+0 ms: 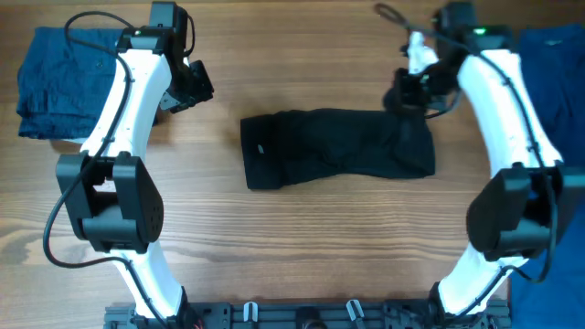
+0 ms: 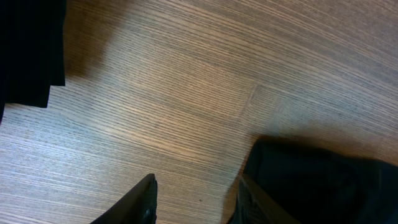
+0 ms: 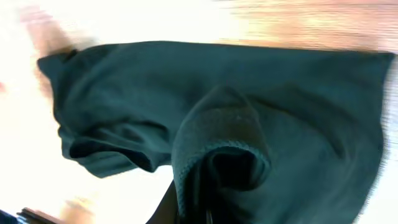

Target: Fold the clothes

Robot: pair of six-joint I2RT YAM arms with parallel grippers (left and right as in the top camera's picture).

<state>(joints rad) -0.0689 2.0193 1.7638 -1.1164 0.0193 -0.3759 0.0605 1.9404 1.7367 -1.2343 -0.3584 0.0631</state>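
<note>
The black shirt (image 1: 334, 146) lies folded into a wide band in the middle of the table, its small white logo near the left end. My right gripper (image 1: 409, 99) is at the shirt's upper right corner and is shut on a fold of its fabric; the right wrist view shows the dark cloth (image 3: 155, 99) bunched between the fingers (image 3: 205, 205). My left gripper (image 1: 194, 89) is open and empty, hovering over bare wood left of the shirt. In the left wrist view its fingers (image 2: 196, 202) frame the table, with the shirt's edge (image 2: 323, 186) at the lower right.
A dark blue folded garment (image 1: 57, 80) lies at the far left of the table. A royal blue garment (image 1: 558, 73) lies at the far right edge. Bare wood runs along the table's front.
</note>
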